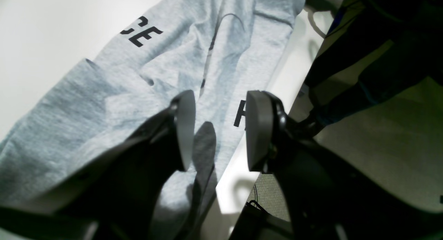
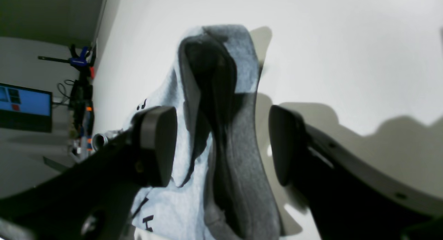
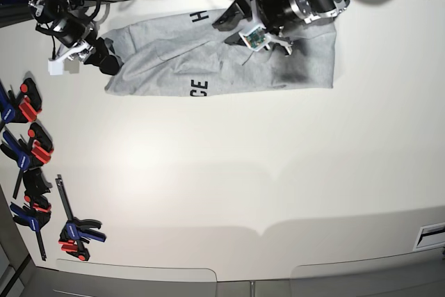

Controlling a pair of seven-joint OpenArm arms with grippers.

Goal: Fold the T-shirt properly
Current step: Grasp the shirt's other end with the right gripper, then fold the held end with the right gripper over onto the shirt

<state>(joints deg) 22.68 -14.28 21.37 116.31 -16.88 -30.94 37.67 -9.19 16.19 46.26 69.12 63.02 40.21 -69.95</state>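
Lying along the far edge of the white desk (image 3: 229, 172) — the T-shirt (image 3: 208, 67), folded into a long band, lettering showing. Best gathering every layer at each end and lifting evenly. Hovering over the shirt's hem-side end, the left gripper (image 1: 218, 129), jaws parted, gripping nothing. Straddling a raised fold at the opposite end — the right gripper (image 2: 223, 146), jaws spread wide, not pinching.

Both grippers' fingers (image 1: 185, 129) (image 2: 155, 145) spread apart.
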